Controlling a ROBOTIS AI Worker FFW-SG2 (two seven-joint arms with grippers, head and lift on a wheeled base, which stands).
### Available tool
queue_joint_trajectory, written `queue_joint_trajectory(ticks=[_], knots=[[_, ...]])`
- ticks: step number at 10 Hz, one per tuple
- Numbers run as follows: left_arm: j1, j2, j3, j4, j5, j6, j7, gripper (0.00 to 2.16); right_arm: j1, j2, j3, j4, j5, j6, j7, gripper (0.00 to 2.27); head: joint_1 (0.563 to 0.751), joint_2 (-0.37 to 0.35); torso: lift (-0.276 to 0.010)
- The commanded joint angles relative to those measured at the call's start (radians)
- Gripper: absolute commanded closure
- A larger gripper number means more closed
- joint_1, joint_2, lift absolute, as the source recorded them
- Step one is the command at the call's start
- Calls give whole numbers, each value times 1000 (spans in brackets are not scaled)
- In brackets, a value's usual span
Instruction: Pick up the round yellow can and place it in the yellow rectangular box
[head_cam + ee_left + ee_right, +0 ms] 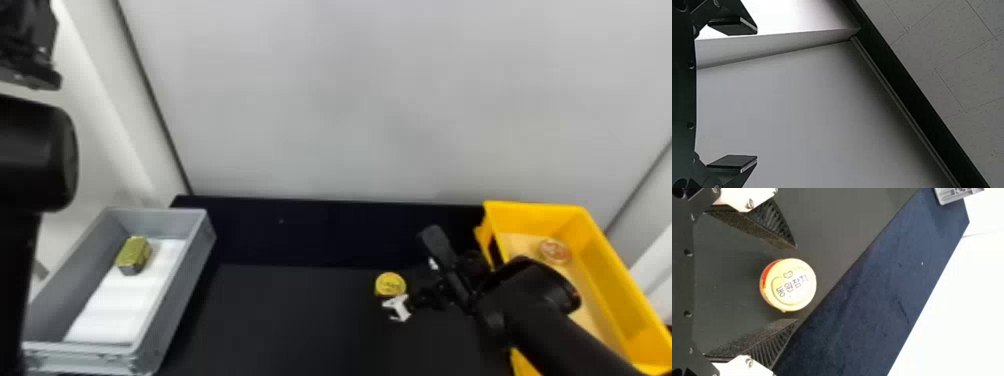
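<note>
The round yellow can (pixel 390 285) stands on the black table, left of the yellow rectangular box (pixel 607 280). My right gripper (pixel 411 286) is low over the table beside the can. Seen from the right wrist, the can (pixel 791 284) lies between the spread fingers of the right gripper (pixel 796 284), with a gap on either side. My left gripper (pixel 30 55) is parked high at the far left; in its wrist view the left gripper (pixel 756 94) stands open and holds nothing.
At the left, a grey bin (pixel 172 295) with a white bottom holds a small green-gold can (pixel 134 254). A round clear-and-reddish item (pixel 554 251) lies inside the yellow box. A pale wall (pixel 320 100) rises behind the table; my right forearm crosses the box's near left side.
</note>
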Motion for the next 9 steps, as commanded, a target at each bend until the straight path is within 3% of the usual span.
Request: queue_joint_trajectory(ticks=[1, 9], knots=[[0, 0, -1, 0, 0, -2, -1, 127, 2, -1, -11, 10, 6, 0, -5, 137, 663, 54, -10], [-1, -3, -3, 3, -1, -13, -1, 128, 16, 35, -86, 34, -4, -40, -34, 156, 663, 54, -10]])
